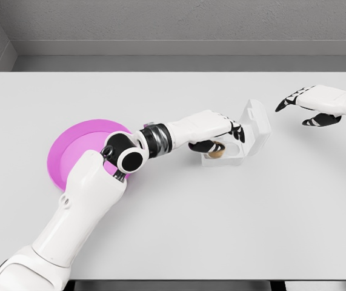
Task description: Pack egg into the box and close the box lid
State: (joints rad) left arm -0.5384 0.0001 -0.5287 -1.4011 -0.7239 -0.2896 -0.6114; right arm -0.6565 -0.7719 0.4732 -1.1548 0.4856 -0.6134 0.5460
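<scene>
The left hand (216,134) is open above the light, fragile egg (216,151), which rests in the box (248,130) beneath.

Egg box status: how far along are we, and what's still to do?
Done: the left hand has carried the egg over to the open box, away from the pink plate. In hand: that hand is at the box with the egg low in its base; it has let go. Left: withdraw and close the raised lid. The right hand hovers open nearby.
</scene>
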